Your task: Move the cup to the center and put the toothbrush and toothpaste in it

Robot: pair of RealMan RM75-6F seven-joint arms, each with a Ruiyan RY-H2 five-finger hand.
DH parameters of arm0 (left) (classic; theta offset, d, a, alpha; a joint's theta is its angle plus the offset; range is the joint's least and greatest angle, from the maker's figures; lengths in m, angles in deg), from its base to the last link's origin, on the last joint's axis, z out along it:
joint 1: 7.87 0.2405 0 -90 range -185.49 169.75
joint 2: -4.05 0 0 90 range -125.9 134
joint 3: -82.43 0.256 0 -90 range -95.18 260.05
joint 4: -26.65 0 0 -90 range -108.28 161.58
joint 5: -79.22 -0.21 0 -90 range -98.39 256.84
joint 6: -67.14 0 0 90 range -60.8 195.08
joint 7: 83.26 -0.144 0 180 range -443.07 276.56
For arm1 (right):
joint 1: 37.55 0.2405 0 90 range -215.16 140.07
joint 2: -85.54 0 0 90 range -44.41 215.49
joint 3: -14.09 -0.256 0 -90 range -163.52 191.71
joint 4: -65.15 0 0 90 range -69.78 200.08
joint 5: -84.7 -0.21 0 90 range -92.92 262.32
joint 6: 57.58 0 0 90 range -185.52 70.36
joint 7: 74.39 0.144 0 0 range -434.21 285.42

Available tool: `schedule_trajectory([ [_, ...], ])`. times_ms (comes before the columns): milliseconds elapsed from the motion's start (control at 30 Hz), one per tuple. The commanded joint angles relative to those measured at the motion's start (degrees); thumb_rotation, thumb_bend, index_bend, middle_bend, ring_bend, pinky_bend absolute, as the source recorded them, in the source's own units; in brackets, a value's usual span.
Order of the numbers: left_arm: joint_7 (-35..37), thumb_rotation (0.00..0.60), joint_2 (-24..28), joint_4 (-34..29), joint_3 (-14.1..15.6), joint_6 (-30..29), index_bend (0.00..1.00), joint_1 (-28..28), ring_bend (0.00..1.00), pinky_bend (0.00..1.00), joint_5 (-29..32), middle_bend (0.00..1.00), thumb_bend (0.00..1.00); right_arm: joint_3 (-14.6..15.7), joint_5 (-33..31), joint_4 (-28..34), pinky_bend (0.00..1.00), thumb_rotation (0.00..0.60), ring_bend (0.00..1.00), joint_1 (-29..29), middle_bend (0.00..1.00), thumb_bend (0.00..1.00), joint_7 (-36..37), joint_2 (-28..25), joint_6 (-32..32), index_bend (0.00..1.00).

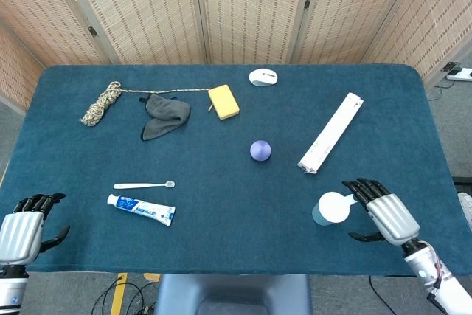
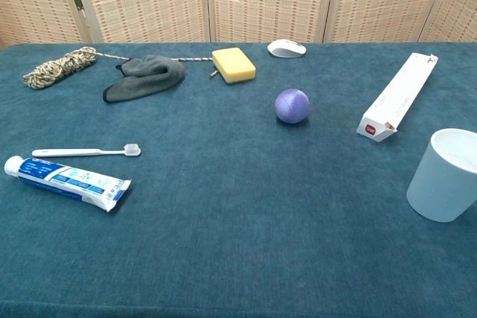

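A pale cup [image 1: 331, 208] [image 2: 446, 174] stands upright near the front right of the blue table. My right hand [image 1: 383, 212] hovers just right of it, fingers apart, holding nothing and apart from the cup. A white toothbrush [image 1: 144, 184] [image 2: 86, 152] lies at the front left, with a blue-and-white toothpaste tube [image 1: 141, 209] [image 2: 67, 182] just in front of it. My left hand [image 1: 24, 228] hovers at the front left table edge, fingers spread, empty. Neither hand shows in the chest view.
A purple ball [image 1: 259, 150] sits mid-table. A long white box [image 1: 330, 133] lies diagonally behind the cup. Along the back are a coiled rope [image 1: 100, 103], grey cloth [image 1: 164, 116], yellow sponge [image 1: 223, 101] and white mouse [image 1: 262, 77].
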Motion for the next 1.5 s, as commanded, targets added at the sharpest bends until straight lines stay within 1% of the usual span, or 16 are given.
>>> schedule_trajectory([
  [33, 0.22, 0.6, 0.1, 0.16, 0.08, -0.12, 0.29, 0.21, 0.27, 0.3, 0.17, 0.37, 0.31, -0.63, -0.91, -0.54, 0.16, 0.6, 0.09, 3.07, 0.11, 0.02, -0.92, 1.6, -4.06, 0.0],
  [267, 0.59, 0.6, 0.24, 0.58, 0.27, 0.01, 0.29, 0.63, 0.27, 0.3, 0.79, 0.37, 0.31, -0.77, -1.83, -2.29, 0.16, 0.6, 0.09, 6.37, 0.11, 0.08, -0.85, 4.31, -8.18, 0.0],
  [333, 0.71, 0.6, 0.24, 0.71, 0.31, 0.05, 0.29, 0.68, 0.27, 0.3, 0.83, 0.37, 0.31, -0.78, -2.0, -2.96, 0.16, 0.6, 0.09, 6.88, 0.13, 0.1, -0.97, 5.24, -8.48, 0.0],
  [433, 0.89, 0.6, 0.17, 0.86, 0.35, 0.06, 0.29, 0.75, 0.27, 0.3, 0.8, 0.37, 0.31, -0.79, -1.76, -4.15, 0.24, 0.6, 0.17, 7.2, 0.21, 0.15, -1.29, 6.67, -7.76, 0.01],
  [533, 1.08, 0.6, 0.11, 1.02, 0.38, 0.07, 0.29, 0.81, 0.27, 0.3, 0.82, 0.37, 0.31, -0.57, -1.91, -4.88, 0.34, 0.6, 0.26, 7.63, 0.29, 0.25, -1.57, 7.47, -7.99, 0.09],
  [633, 1.28, 0.6, 0.12, 1.21, 0.39, -0.02, 0.29, 0.96, 0.27, 0.3, 0.89, 0.37, 0.31, -0.32, -1.63, -5.09, 0.45, 0.6, 0.35, 7.86, 0.35, 0.31, -1.78, 7.85, -7.48, 0.22],
  [700, 1.4, 0.6, 0.12, 1.26, 0.38, -0.07, 0.29, 1.01, 0.27, 0.3, 0.92, 0.36, 0.31, -0.25, -1.47, -5.1, 0.51, 0.6, 0.4, 7.92, 0.38, 0.33, -1.75, 7.94, -7.15, 0.27],
  [767, 1.53, 0.6, 0.1, 1.32, 0.36, -0.18, 0.29, 1.08, 0.27, 0.3, 0.92, 0.35, 0.31, -0.21, -1.32, -5.06, 0.54, 0.6, 0.43, 8.0, 0.4, 0.35, -1.65, 8.02, -6.8, 0.31],
  [833, 1.68, 0.6, 0.11, 1.42, 0.37, -0.32, 0.29, 1.21, 0.27, 0.3, 0.91, 0.33, 0.31, -0.28, -1.13, -4.71, 0.55, 0.6, 0.44, 8.34, 0.41, 0.36, -1.45, 8.04, -6.47, 0.32],
  [1033, 2.64, 0.6, 0.59, 1.33, 0.44, -1.16, 0.29, 1.82, 0.27, 0.3, 0.63, 0.33, 0.31, -3.53, -1.36, -0.24, 0.55, 0.6, 0.46, 12.43, 0.41, 0.36, -2.67, 8.03, -7.75, 0.32],
  [1133, 3.13, 0.6, 0.89, 1.39, 0.6, -1.6, 0.29, 2.2, 0.27, 0.3, 0.4, 0.33, 0.31, -5.54, -2.93, 1.69, 0.55, 0.6, 0.46, 15.02, 0.41, 0.36, -3.05, 8.78, -10.06, 0.32],
  [1300, 3.91, 0.6, 1.5, 1.38, 0.74, -2.49, 0.29, 2.81, 0.27, 0.3, -0.14, 0.33, 0.31, -8.73, -6.79, 3.55, 0.55, 0.6, 0.46, 20.08, 0.41, 0.36, -5.54, 11.19, -15.93, 0.32],
  [1500, 4.59, 0.6, 2.09, 1.28, 1.01, -3.17, 0.29, 3.37, 0.27, 0.3, -0.83, 0.33, 0.31, -12.77, -13.47, 2.94, 0.55, 0.6, 0.46, 25.5, 0.41, 0.36, -9.93, 16.06, -21.48, 0.33],
])
